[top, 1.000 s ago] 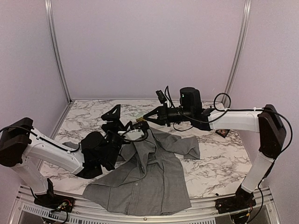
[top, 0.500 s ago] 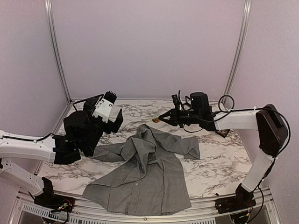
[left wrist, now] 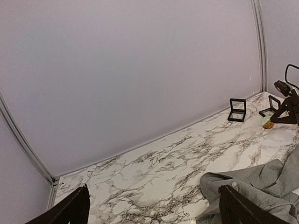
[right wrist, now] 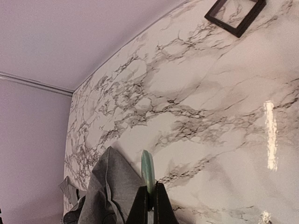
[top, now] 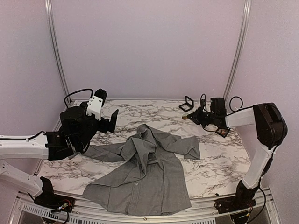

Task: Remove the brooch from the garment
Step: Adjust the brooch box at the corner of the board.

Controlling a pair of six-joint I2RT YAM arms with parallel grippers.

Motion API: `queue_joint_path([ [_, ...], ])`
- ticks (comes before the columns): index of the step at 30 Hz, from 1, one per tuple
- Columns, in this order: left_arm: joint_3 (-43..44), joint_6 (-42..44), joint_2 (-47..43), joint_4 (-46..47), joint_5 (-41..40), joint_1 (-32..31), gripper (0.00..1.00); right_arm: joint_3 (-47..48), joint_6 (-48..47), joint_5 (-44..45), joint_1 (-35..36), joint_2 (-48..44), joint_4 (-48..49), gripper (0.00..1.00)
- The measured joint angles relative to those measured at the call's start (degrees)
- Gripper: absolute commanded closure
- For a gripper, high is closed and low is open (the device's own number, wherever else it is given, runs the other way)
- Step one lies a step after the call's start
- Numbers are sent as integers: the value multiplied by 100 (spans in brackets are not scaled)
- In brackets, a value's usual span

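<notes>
The shirt (top: 145, 172) lies crumpled on the marble table (top: 219, 158), collar end toward the far side, hem at the near edge. It is grey, with long sleeves and a buttoned front. One sleeve spreads to the right, the other to the left.

The brooch (top: 185, 117) is off the shirt. It sits in the tips of the right gripper (top: 189, 116), above the table at the far right and well apart from the cloth. From the left wrist camera the brooch (left wrist: 267, 122) appears as a small rounded piece, yellow-green in colour. From the right wrist camera the brooch (right wrist: 147, 172) is seen edge-on as a thin, pale green sliver standing up between the two fingers, which are pressed closed on its lower end.

A small black frame (top: 187, 103) lies on the table just beyond the brooch. A second one (top: 222, 132) lies near the right arm.

The left gripper (top: 108, 122) is raised over the left side of the table. Its fingers are spread wide and hold nothing.
</notes>
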Motion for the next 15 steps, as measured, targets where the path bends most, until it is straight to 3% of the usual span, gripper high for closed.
queue_joint_path([
  [6, -37, -170, -20, -177, 195, 168, 1, 352, -254, 527, -474, 651, -118, 100],
  [15, -39, -315, -74, -337, 391, 382, 1, 1497, -673, 1622, -557, 1390, -468, 100],
])
